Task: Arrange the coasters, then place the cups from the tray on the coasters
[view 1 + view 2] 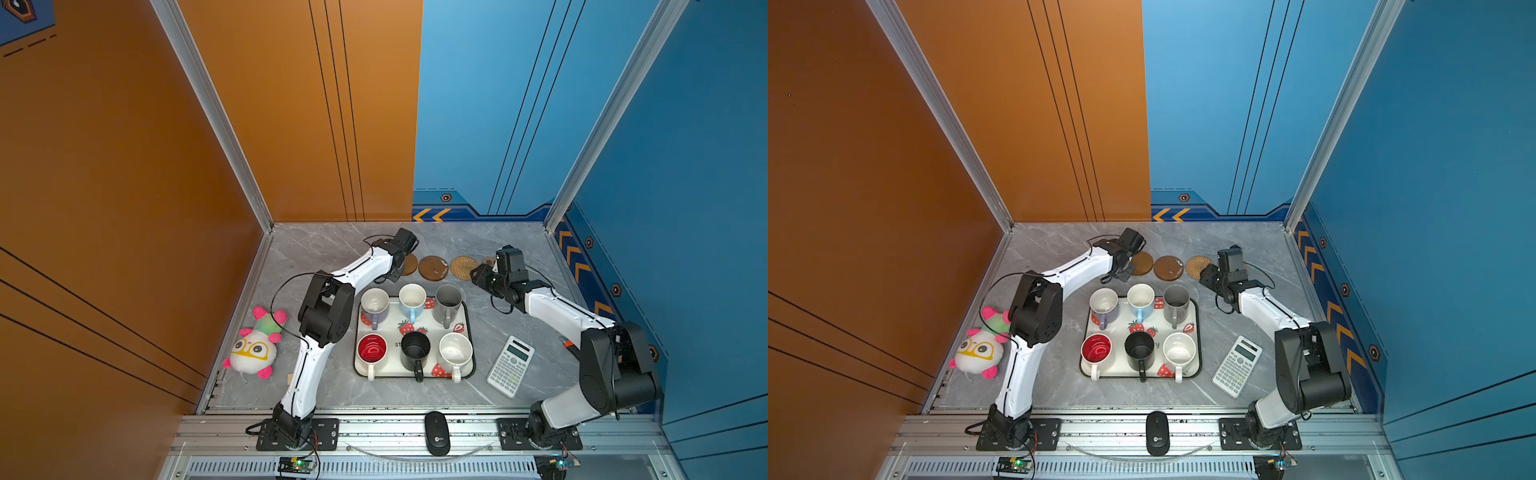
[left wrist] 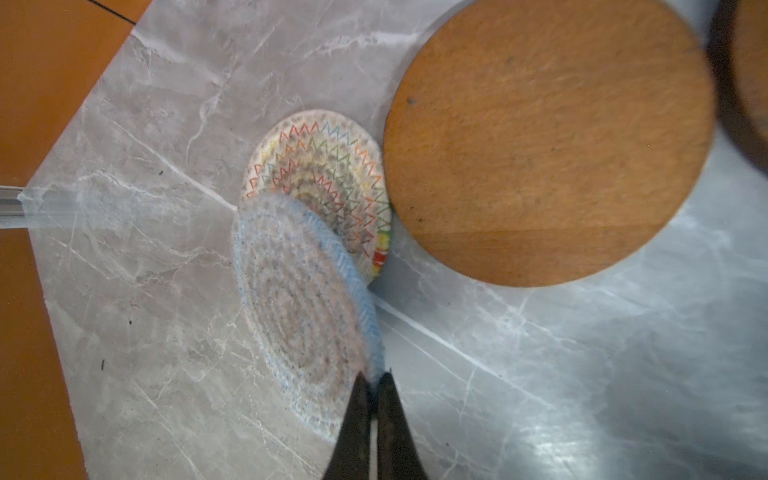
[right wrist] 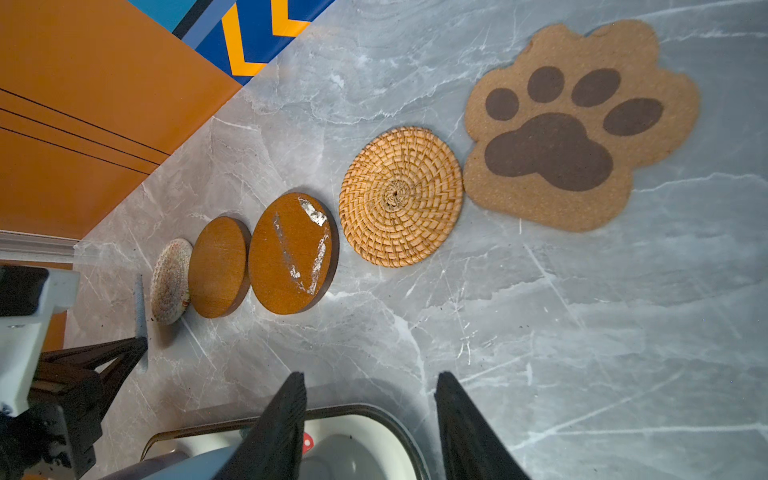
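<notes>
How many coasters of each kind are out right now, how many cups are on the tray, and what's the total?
Cream woven coaster: 1
Grey-blue woven coaster: 1
Wooden disc coasters: 2
Rattan coaster: 1
Paw coaster: 1
Cups on the tray: 6
Total: 12

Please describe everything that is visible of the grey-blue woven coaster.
The grey-blue woven coaster is a round mat of coiled cord, beige in the middle with a blue rim. The left gripper is shut on its rim and holds it tilted on edge, beside the cream woven coaster, partly covering it in the left wrist view.
</notes>
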Controlling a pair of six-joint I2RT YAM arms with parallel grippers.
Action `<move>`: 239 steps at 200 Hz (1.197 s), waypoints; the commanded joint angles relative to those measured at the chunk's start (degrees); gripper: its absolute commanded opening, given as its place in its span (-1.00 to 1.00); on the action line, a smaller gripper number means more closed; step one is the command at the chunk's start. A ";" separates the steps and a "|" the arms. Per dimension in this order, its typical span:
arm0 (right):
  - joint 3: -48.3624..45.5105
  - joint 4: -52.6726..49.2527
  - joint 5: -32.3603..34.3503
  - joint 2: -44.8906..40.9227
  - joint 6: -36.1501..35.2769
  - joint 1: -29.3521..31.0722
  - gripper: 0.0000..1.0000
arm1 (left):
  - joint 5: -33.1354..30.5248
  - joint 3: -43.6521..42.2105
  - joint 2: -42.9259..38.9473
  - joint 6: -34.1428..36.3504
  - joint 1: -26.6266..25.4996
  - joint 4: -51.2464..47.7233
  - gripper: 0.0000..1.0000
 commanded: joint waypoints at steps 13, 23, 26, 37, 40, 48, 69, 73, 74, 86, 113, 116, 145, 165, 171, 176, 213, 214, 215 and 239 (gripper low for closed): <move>-0.76 1.44 -1.07 -2.10 0.66 -0.56 0.00 | -2.72 -3.35 -3.64 0.28 2.91 0.59 -1.00; -0.71 1.40 -1.02 -2.11 0.68 -0.56 0.00 | -2.94 -4.07 -4.04 0.21 3.61 1.02 -1.00; -0.67 1.46 -1.07 -2.12 0.66 -0.50 0.00 | -3.07 -4.26 -4.11 0.20 3.87 1.09 -1.00; -0.63 1.40 -1.16 -2.07 0.67 -0.54 0.00 | -3.18 -4.78 -4.37 0.19 4.65 1.41 -1.00; -0.60 1.40 -1.24 -2.01 0.68 -0.54 0.00 | -3.16 -4.88 -4.34 0.23 4.87 1.46 -1.00; -0.67 1.40 -1.27 -2.01 0.73 -0.56 0.00 | -3.14 -5.09 -4.34 0.27 5.46 1.84 -1.00; -0.74 1.31 -1.31 -2.14 0.74 -0.52 0.00 | -2.73 -4.99 -3.99 0.45 6.85 2.64 -1.00; -0.63 1.27 -1.33 -2.26 0.67 -0.56 0.00 | -2.51 -4.96 -3.84 0.57 7.15 2.81 -1.00; -0.65 1.24 -1.33 -2.22 0.71 -0.56 0.00 | -2.52 -4.95 -3.82 0.60 7.21 2.84 -1.00; -0.67 1.09 -1.23 -2.35 0.71 -0.56 0.00 | -2.22 -4.68 -3.34 0.67 8.16 3.22 -1.00; -0.75 1.11 -1.02 -2.46 0.94 -0.46 0.00 | -1.24 -3.49 -1.99 0.48 10.38 3.52 -1.00; -0.68 1.05 -1.07 -2.45 0.93 -0.47 0.00 | -1.15 -3.33 -1.85 0.61 10.59 3.61 -1.00; -0.45 0.99 -0.87 -2.41 1.17 -0.12 0.00 | -0.36 -0.66 -0.11 1.65 11.58 3.75 -1.00; -0.15 0.63 -0.75 -2.47 1.25 0.12 0.00 | 0.29 1.34 1.61 2.47 11.94 3.75 -1.00; -0.07 0.45 -0.72 -2.57 1.10 0.21 0.00 | 0.31 1.83 2.22 2.75 12.01 3.71 -1.00; 0.00 0.35 -0.64 -2.53 1.10 0.23 0.00 | 0.32 2.19 2.60 2.82 12.09 3.71 -1.00; 0.03 -0.48 -0.12 -3.18 1.01 0.31 0.00 | 1.50 3.75 4.85 2.47 13.09 3.14 -1.00; 0.03 -0.51 -0.12 -3.16 0.97 0.31 0.00 | 1.54 3.85 4.91 2.47 13.13 3.05 -1.00; 0.03 -0.48 -0.11 -3.20 1.03 0.36 -0.01 | 1.48 3.94 4.95 2.47 13.10 3.00 -1.00; 0.11 -0.78 0.07 -3.50 1.05 0.43 0.00 | 1.59 4.55 5.28 2.40 13.45 2.95 -1.00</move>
